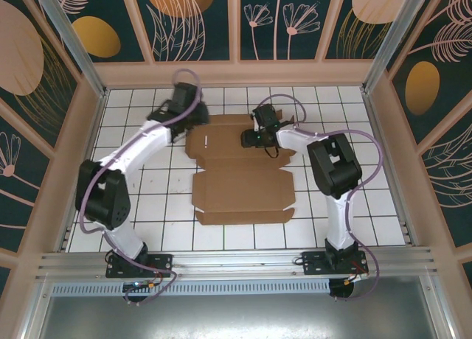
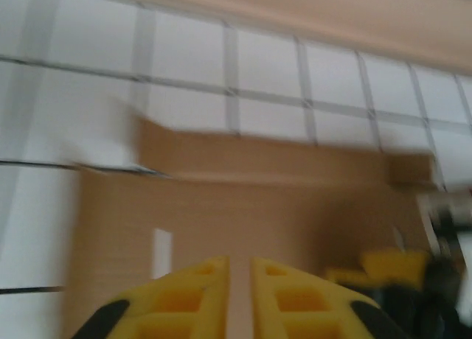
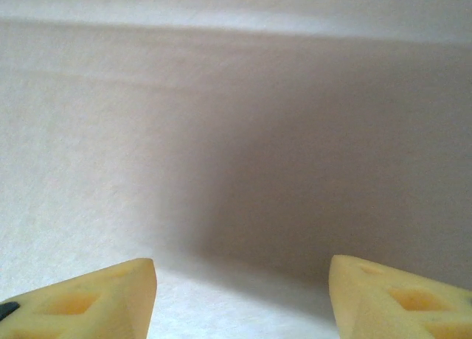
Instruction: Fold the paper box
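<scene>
The paper box lies flat and unfolded in the middle of the white tiled table, a brown die-cut sheet with flaps and crease lines. My left gripper is over the sheet's far left corner. In the blurred left wrist view its yellow fingers stand almost together above the paper box, with nothing seen between them. My right gripper rests low over the far middle of the sheet. Its fingers are wide apart, the right gripper facing a pale surface close in front.
Beige frame walls with painted panels enclose the tiled table on three sides. An aluminium rail with both arm bases runs along the near edge. A small white slot is cut in the cardboard on the near side of my left fingers.
</scene>
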